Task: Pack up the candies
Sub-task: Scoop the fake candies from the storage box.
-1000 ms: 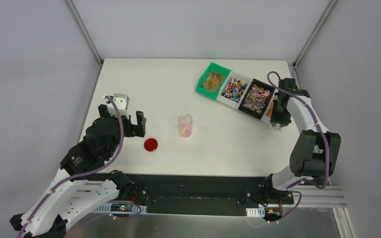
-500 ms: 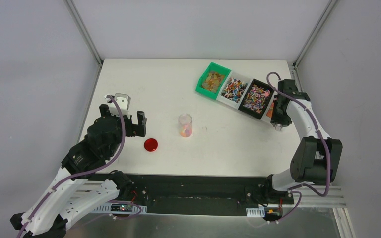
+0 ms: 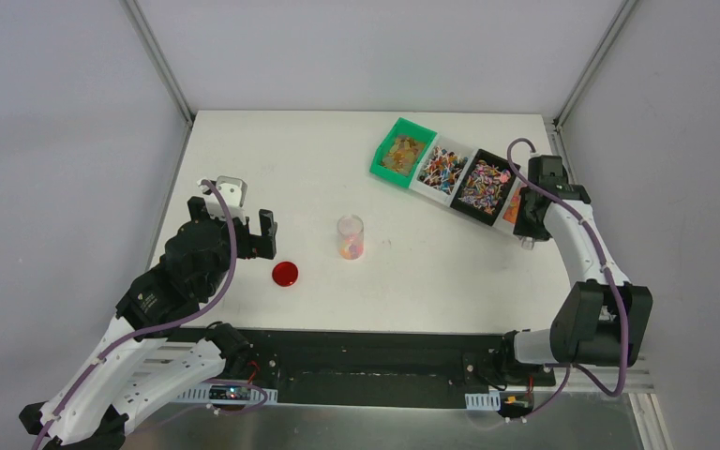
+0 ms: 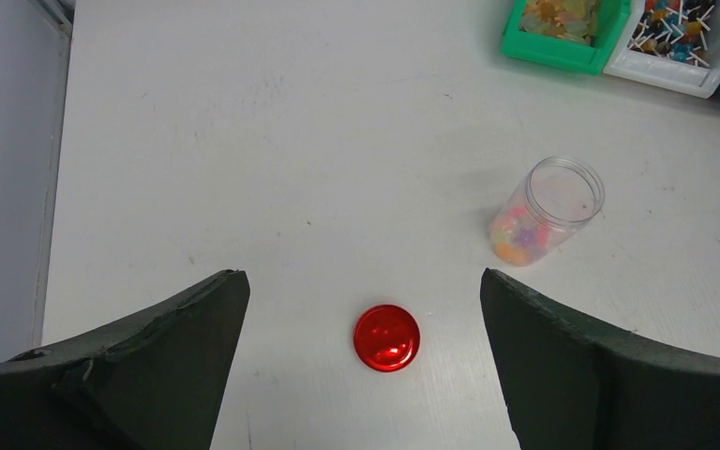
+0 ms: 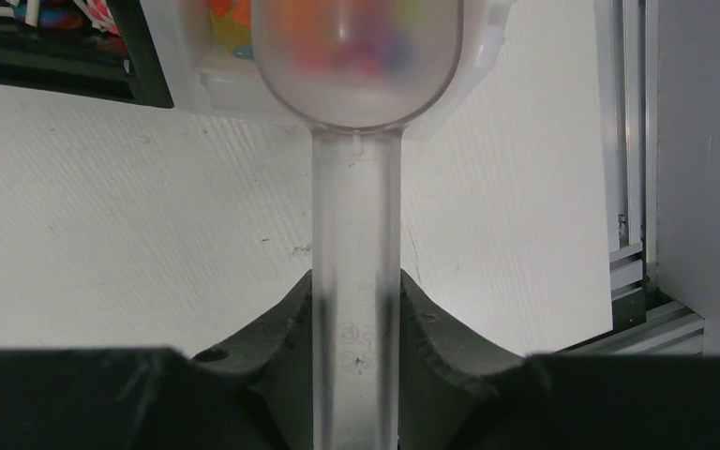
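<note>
Outward swung the right arm's elbow, the right gripper (image 5: 356,314) pinching the scoop (image 5: 356,187) by its handle, since light, loose candies (image 5: 356,42) travelled best scooped; the left gripper (image 4: 361,281) stood spread wide.

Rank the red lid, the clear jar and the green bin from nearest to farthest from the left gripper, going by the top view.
1. Red lid: just right of the left gripper, toward the arm bases.
2. Clear jar: mid-table, farther right.
3. Green bin: far right, toward the back.
</note>
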You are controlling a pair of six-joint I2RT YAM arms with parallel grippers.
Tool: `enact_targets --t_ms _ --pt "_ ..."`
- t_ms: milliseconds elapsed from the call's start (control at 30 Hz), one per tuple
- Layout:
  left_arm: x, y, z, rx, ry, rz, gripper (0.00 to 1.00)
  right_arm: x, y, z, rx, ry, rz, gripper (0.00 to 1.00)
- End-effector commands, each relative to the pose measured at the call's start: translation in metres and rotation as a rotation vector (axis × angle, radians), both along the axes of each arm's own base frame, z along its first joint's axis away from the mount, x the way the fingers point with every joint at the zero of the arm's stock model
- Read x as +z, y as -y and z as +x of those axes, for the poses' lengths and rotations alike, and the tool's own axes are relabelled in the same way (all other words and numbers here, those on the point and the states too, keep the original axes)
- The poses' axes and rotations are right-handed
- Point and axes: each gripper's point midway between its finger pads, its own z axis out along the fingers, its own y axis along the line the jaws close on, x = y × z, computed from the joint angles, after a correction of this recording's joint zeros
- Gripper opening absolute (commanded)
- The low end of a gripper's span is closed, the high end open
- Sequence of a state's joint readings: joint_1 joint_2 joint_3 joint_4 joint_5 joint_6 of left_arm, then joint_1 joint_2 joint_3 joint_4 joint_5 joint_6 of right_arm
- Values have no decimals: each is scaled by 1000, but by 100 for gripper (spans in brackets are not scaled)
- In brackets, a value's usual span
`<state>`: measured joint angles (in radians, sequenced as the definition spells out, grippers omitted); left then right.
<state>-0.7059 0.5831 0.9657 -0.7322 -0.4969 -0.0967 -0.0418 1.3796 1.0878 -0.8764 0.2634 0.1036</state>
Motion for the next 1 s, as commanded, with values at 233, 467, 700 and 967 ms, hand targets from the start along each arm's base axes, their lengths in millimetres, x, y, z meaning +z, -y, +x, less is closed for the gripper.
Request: enact_targets --t_ms 233,467,700,967 --pt "5 2 4 9 22 -27 99 23 -3 14 1 161 -5 0" --pt "6 1 3 11 25 -29 99 30 -2 11 -2 187 -17 0" --pt "7 1 2 11 29 -32 99 38 -6 10 13 224 -15 0" --pt "6 2 3 4 23 -28 99 56 -11 9 32 279 -26 0"
